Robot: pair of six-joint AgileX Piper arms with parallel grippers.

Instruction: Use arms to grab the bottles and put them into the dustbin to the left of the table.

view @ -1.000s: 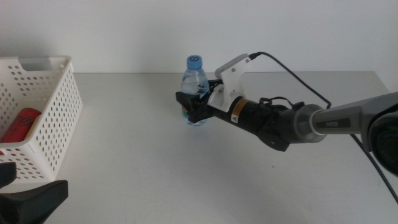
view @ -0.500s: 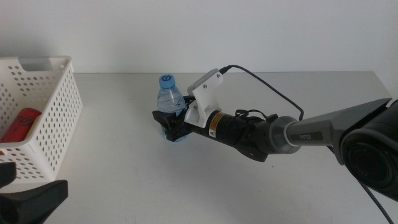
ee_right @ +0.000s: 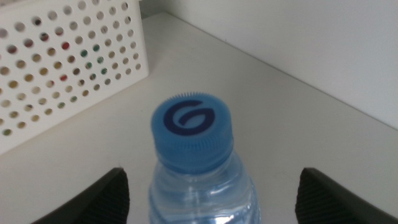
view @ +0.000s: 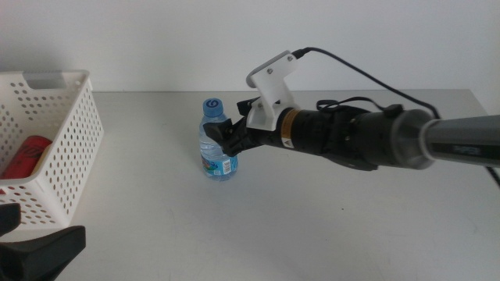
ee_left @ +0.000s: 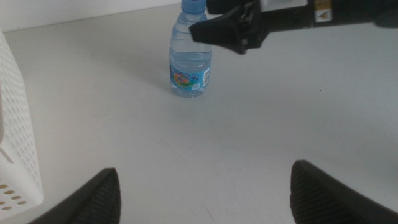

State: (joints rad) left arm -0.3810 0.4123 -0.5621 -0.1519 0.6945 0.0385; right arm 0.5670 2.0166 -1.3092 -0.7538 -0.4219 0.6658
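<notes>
The small clear plastic water bottle with a blue cap [view: 217,148] stands upright on the plain off-white desk [view: 312,226], near the middle of it. The right hand [view: 232,137], black with wedge-shaped fingers, is at the bottle's 3 o'clock side at shoulder height, its fingers spread wide either side of the cap [ee_right: 193,127] and not gripping it. At 9 o'clock sits the white perforated plastic basket [view: 66,148] with a red soda can [view: 27,154] inside. The left hand [ee_left: 205,190] waits at 7 o'clock, fingers wide apart and holding nothing.
</notes>
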